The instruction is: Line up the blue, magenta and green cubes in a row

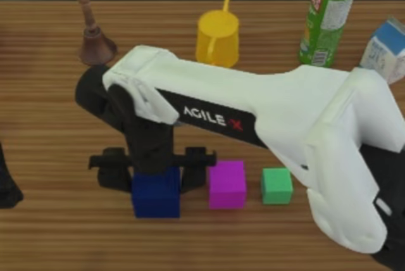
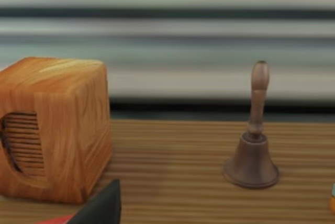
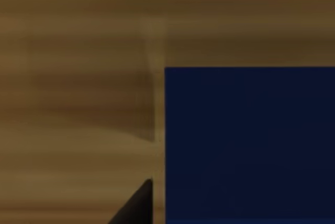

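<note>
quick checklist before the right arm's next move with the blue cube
1. Right gripper is over the blue cube, fingers on either side: ok.
2. Fingers clamped on the cube or apart from it: apart.
3. Blue cube, magenta cube and green cube stand in one row: ok.
4. Gap between blue and magenta cubes clear for lifting away: ok, narrow.
5. Bell, yellow watering can and green bottle stand well behind the row: ok.
6. Left gripper parked at the table's left edge: ok.
</note>
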